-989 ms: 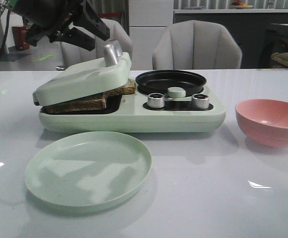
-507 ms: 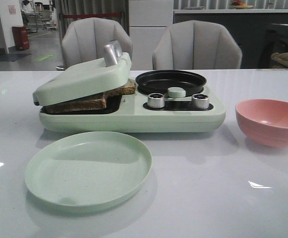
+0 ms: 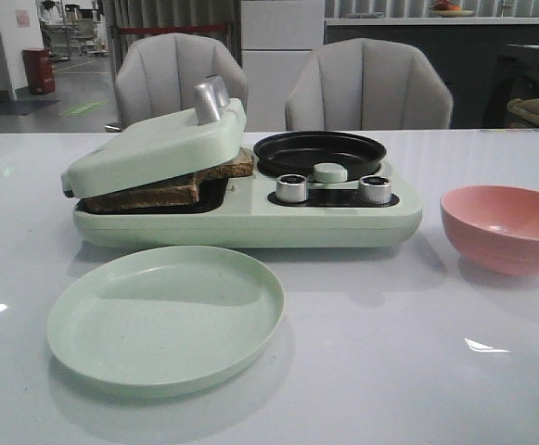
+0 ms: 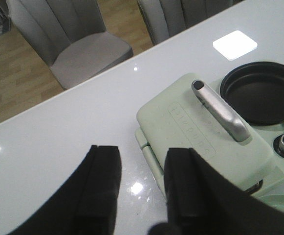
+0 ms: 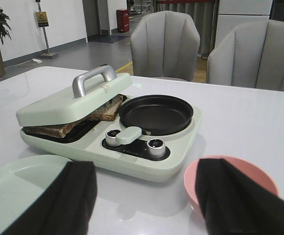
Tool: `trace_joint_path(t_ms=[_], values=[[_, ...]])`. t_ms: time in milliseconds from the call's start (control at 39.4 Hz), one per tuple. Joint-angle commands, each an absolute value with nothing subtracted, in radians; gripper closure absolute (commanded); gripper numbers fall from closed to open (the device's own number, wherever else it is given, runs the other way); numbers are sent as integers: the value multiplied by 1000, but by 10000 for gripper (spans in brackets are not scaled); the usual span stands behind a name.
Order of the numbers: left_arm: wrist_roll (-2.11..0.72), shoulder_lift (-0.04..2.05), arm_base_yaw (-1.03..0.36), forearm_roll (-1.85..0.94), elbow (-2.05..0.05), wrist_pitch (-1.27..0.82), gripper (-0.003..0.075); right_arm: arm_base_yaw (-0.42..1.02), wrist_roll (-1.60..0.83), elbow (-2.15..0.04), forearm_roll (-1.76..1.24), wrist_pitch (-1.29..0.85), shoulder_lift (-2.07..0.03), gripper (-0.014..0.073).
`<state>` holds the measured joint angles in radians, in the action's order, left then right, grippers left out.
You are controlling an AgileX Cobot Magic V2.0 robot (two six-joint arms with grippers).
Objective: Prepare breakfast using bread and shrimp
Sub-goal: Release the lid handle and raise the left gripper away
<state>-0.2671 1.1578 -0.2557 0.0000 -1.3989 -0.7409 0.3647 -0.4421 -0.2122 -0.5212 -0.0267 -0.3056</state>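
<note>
Left arm gone, bread (image 3: 172, 187) under lid (image 3: 153, 148)

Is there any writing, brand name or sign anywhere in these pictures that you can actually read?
None can be read.
Embossed lettering on the breakfast maker's lid, beside its silver handle: too faint to make out.
Yellow warning sign on a stand in the background: too small and blurred to read.
Small sign on the far wall: blurred.
The control knobs show no legible markings.
</note>
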Motion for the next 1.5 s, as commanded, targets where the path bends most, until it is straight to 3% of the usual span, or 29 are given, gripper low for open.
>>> trace_joint_path(t_ms=[0, 482, 989, 1116, 1471], values=[[-252, 1067, -263, 0, -1386, -676, 418, 363, -451, -239, -525, 52, -313, 56], [-248, 609, -263, -165, -856, -447, 419, 363, -451, -239, -525, 52, -313, 56], [-248, 79, -263, -265, -381, -341, 419, 363, -451, -239, -525, 52, -313, 56], [-248, 26, -263, -265, -310, -256, 419, 363, -451, -239, -525, 52, -313, 56], [-248, 23, -263, -327, -293, -280, 419, 363, -451, -239, -525, 52, -313, 56]])
